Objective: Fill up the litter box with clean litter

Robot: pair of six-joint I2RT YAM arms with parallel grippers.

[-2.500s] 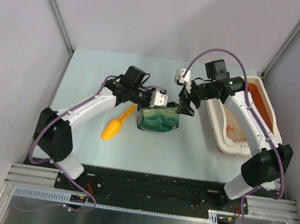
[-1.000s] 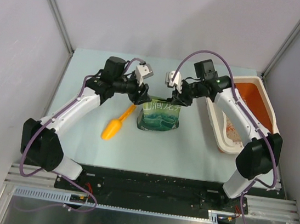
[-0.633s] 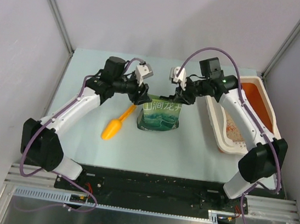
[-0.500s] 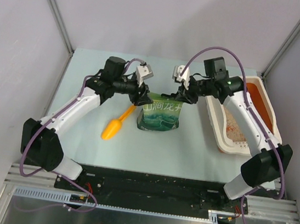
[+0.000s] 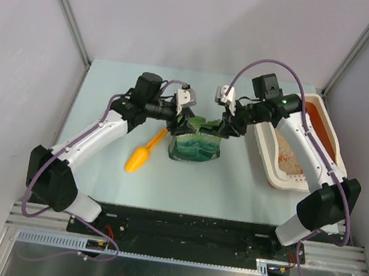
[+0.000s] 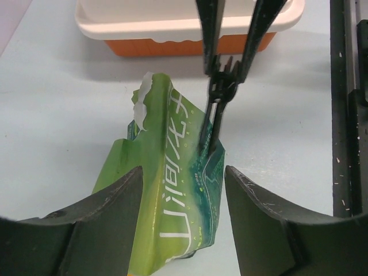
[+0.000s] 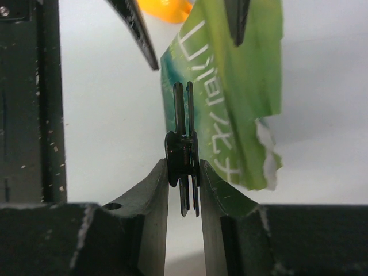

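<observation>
The litter box (image 5: pixel 264 152) is lying along the right edge of the bench (image 5: pixel 109 87). The clean litter (image 5: pixel 289 158) is covering its near part, and the orange floor is showing at the far end. A green bag (image 5: pixel 195 146) is standing mid-bench, with an orange scoop (image 5: pixel 141 154) lying just to its left. The left hand (image 6: pixel 183 171) is hovering over the bag with its fingers spread wide. The right hand (image 7: pixel 183 167) is pressing together on a thin black clip (image 7: pixel 184 152) that is sitting against the bag's upper edge.

Top view high, rear, looking down; wrist views close, face-to-face, sharing green bag (image 6: pixel 167 192).
</observation>
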